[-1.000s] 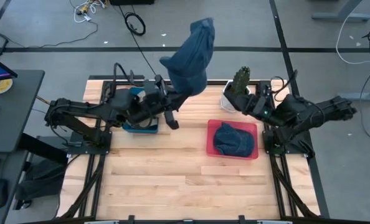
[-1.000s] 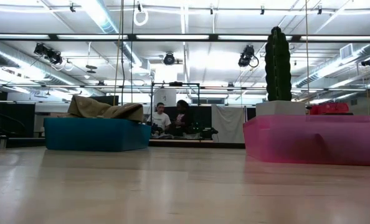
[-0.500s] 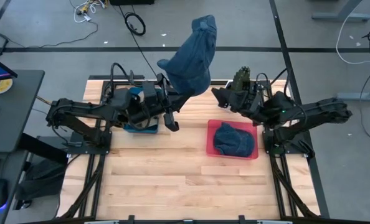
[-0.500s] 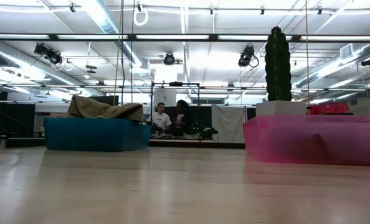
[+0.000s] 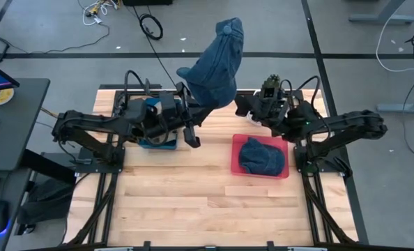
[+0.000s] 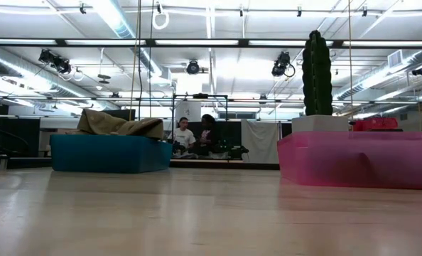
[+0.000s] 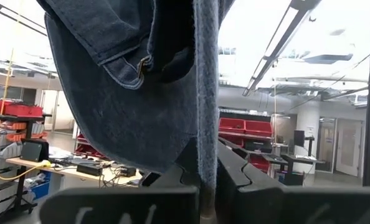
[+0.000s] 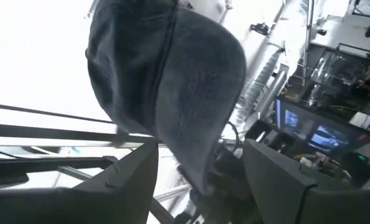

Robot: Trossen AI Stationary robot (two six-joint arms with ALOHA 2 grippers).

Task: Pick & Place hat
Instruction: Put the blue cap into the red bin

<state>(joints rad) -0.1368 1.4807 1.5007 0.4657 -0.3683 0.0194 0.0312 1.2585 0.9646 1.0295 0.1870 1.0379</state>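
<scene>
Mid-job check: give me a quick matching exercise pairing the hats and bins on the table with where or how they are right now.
Things:
1. raised denim hat
2. second denim hat
3. tan hat
4. right gripper

States:
A. lying in the pink bin
B. lying in the blue bin
C. open, beside the raised hat
D. pinched in the shut left gripper

Pairs: 1-D, 2-A, 3-B, 4-C

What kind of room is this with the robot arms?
It looks like a robot lab or workshop. A wooden table stands on a bare floor with loose cables, long ceiling lights hang overhead, and two people sit at a workbench far behind.
</scene>
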